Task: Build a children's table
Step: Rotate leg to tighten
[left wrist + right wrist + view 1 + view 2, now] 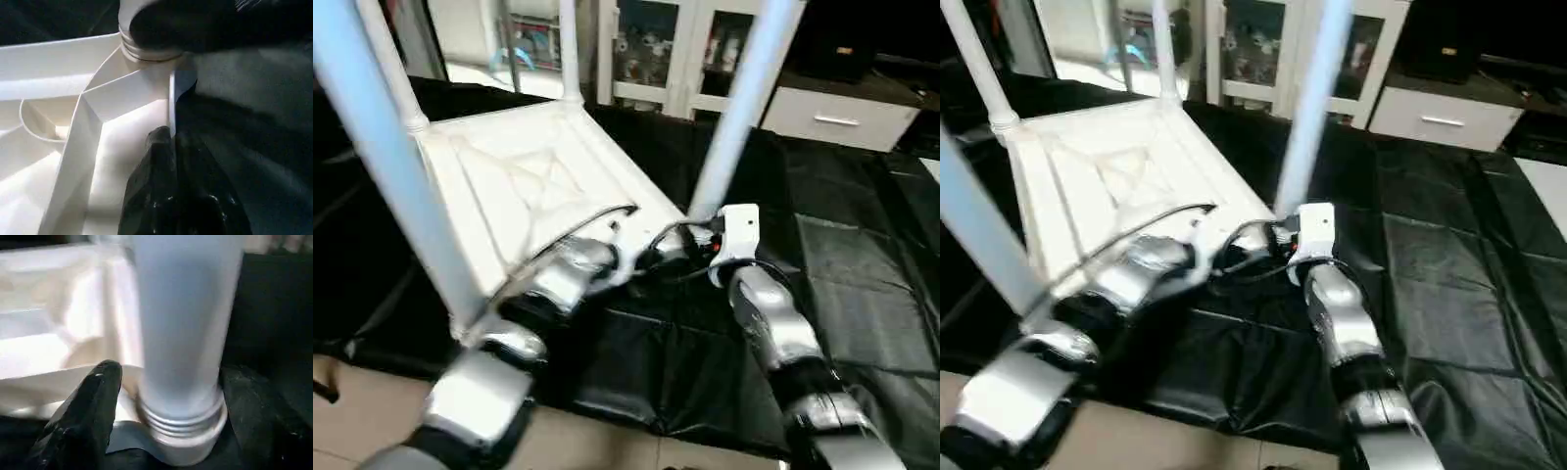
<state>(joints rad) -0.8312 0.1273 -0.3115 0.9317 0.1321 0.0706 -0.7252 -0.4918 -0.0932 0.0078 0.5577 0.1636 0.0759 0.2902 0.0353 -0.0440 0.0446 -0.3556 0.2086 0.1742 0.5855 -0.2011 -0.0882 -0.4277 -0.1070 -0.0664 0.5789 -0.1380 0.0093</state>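
The children's table stands upside down on black sheeting, its white tabletop (524,191) showing the X-ribbed underside. Legs rise from the corner sockets: near left (386,157), far left (391,69), far right (569,49) and near right (744,98). My left gripper (171,134) is shut on the tabletop's thin rim (172,93) beside the near-right corner. My right gripper (171,382) is open around the base of the near-right leg (183,333). One black finger (90,416) stands a little off the leg and the other finger (259,416) sits close on the far side. The leg's ribbed end (181,423) sits in its socket.
Black sheeting (842,255) covers the surface to the right and front. Its front edge drops to a tiled floor (372,411). A white drawer unit (842,117) and a glass-door cabinet (651,44) stand behind. Cables (597,220) run along my left forearm.
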